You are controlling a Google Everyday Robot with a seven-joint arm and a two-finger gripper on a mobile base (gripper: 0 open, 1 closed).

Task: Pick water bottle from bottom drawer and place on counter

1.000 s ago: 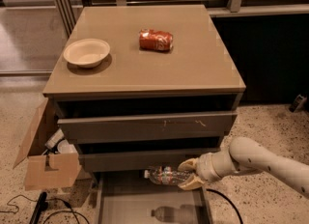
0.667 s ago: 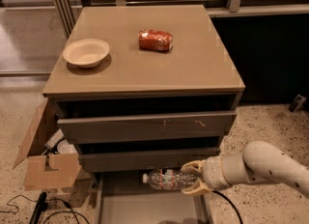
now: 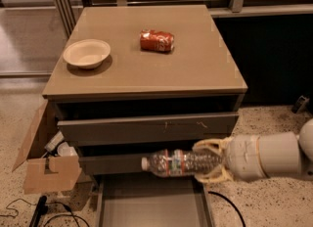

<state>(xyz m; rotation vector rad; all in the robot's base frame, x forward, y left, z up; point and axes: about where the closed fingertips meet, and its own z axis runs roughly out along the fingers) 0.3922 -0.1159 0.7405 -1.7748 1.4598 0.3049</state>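
Observation:
My gripper comes in from the right and is shut on the water bottle, a clear plastic bottle with a red-and-green label. It holds the bottle level, cap to the left, in front of the middle drawer and above the open bottom drawer. The drawer's grey floor shows nothing on it. The tan counter lies higher up, behind the bottle.
A beige bowl and a crushed red soda can sit on the counter. An open cardboard box stands on the speckled floor left of the cabinet, with black cables in front of it.
My gripper has lifted the bottle up out of the bottom drawer and the bottle now hangs higher, in front of the middle drawer's face.

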